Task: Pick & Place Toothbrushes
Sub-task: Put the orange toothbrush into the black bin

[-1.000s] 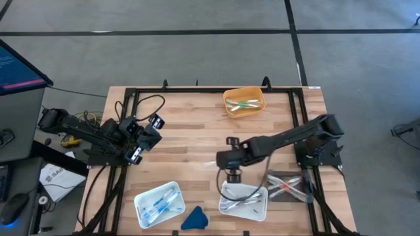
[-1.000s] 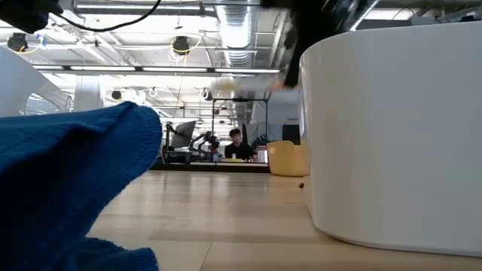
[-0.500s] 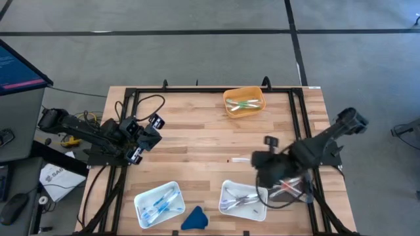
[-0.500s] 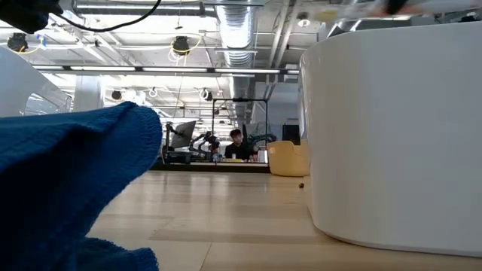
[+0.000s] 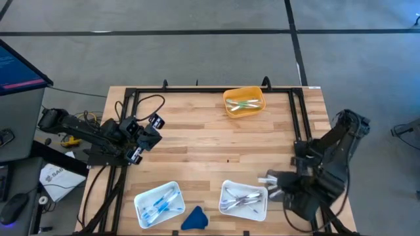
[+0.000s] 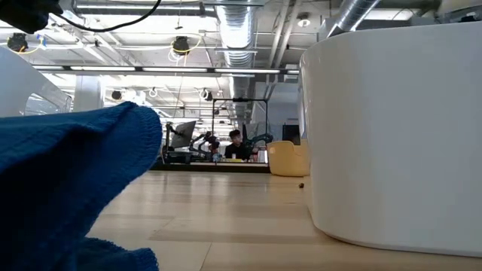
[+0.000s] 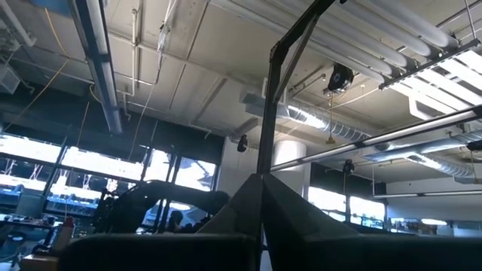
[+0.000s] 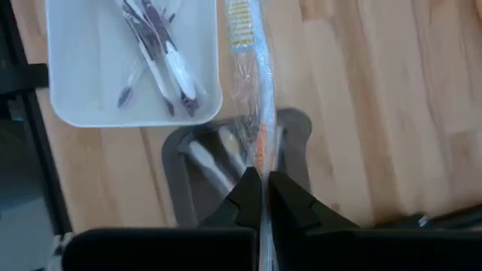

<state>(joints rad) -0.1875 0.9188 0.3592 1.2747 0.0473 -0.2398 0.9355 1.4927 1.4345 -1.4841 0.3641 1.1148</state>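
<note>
My right gripper [image 8: 261, 194] is shut on a toothbrush in a clear wrapper [image 8: 252, 83] with a yellow-and-white bristle head. It hangs over a dark grey container [image 8: 177, 150] that holds more toothbrushes, at the table's near right [image 5: 274, 181]. Beside the container, a white tray [image 5: 244, 200] holds several purple-and-white toothbrushes. A second white tray [image 5: 159, 203] at the near left holds blue ones, and an orange bin [image 5: 244, 101] at the far edge holds green ones. My left gripper [image 5: 146, 133] waits shut at the table's left side, pointing up at the ceiling. My right gripper pinches the wrapped toothbrush's handle [image 8: 260, 154] between its two fingers, coming steeply from above. The toothbrush runs on past the fingertips, and its yellow-bristled head [image 8: 241, 15] is the far end. It looks lifted clear above the container.
A blue cloth lump [image 5: 195, 218] lies at the near edge between the two white trays and fills the left of the low view [image 6: 68, 188]. A black frame [image 5: 197, 90] runs around the tabletop. Bare wood spans the middle of the table [image 5: 210, 144].
My right gripper has swung from above the right-hand white tray toward the table's near right corner, rising a little and rolling as it went. It stayed shut and carried the wrapped toothbrush along, and now stands over the dark grey container.
</note>
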